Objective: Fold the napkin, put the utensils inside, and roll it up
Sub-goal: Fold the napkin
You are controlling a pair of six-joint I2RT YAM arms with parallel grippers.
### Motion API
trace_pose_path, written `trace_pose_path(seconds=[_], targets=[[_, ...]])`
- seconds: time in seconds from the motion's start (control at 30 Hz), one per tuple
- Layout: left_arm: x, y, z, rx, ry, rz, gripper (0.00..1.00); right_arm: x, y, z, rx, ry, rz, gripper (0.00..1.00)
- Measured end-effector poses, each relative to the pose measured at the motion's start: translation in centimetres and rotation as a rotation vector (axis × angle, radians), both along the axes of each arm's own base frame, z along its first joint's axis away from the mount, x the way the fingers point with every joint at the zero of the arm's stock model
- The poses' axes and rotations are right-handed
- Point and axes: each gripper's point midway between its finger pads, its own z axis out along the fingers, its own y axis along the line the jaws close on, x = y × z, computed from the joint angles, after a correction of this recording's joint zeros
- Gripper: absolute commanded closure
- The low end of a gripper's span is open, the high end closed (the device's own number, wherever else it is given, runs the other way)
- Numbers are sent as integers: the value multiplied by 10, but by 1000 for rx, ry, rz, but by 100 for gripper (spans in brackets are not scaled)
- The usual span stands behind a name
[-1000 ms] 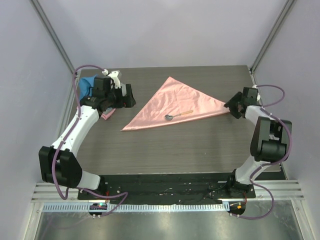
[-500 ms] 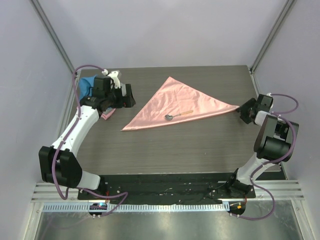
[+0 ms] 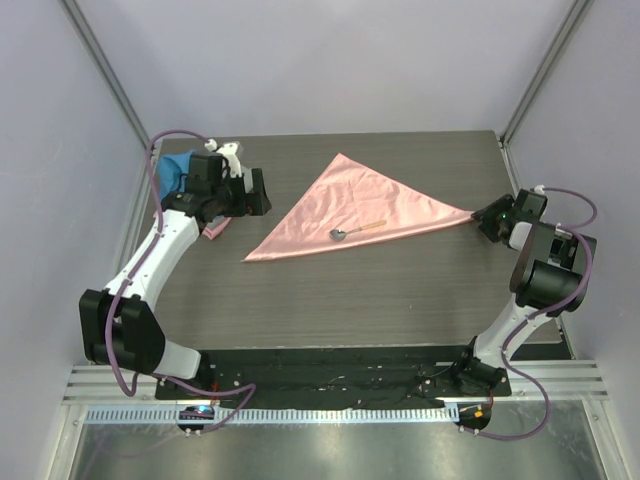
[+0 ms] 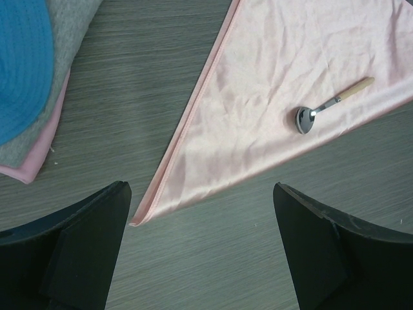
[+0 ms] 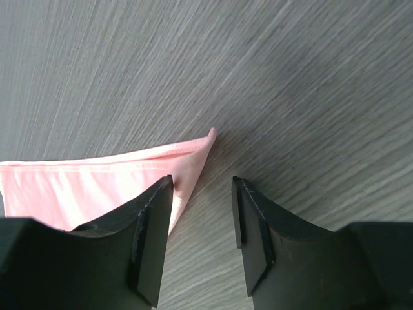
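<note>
The salmon-pink napkin (image 3: pixel 355 205) lies folded into a triangle on the dark wood table (image 3: pixel 350 290). A small spoon (image 3: pixel 356 231) with a silver bowl and tan handle rests on it near its lower edge; it also shows in the left wrist view (image 4: pixel 326 110). My right gripper (image 3: pixel 488 215) is open at the napkin's right corner (image 5: pixel 208 139), one finger (image 5: pixel 151 223) over the cloth edge, nothing held. My left gripper (image 3: pixel 262 192) is open and empty above the table, behind the napkin's left corner (image 4: pixel 139 219).
A stack of blue (image 4: pixel 22 58), grey (image 4: pixel 64 51) and pink cloths sits at the table's far left, under the left arm (image 3: pixel 178 170). Frame posts stand at the back corners.
My right gripper moved right and out to the napkin's right corner, and the corner lies where it was. The left arm and the spoon have not moved.
</note>
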Motion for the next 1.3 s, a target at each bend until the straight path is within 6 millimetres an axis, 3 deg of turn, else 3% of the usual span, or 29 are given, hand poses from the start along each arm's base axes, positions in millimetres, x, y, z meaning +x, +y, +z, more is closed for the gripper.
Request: trace_pose_path(seconds=[0.4, 0.73, 1.0, 1.13, 1.23, 1.3], targets=[[0, 0, 0, 2, -1, -1, 2, 15, -5, -2, -3, -30, 4, 62], [0, 0, 0, 3, -1, -1, 2, 15, -6, -9, -20, -9, 33, 93], [0, 0, 0, 4, -1, -2, 2, 13, -2, -5, -19, -6, 55, 99], [0, 0, 0, 3, -1, -2, 2, 15, 5, 20, -33, -49, 73, 99], [0, 0, 0, 3, -1, -1, 2, 22, 19, 57, -67, -128, 105, 99], [0, 0, 0, 2, -1, -1, 2, 28, 40, 86, -96, -192, 147, 99]])
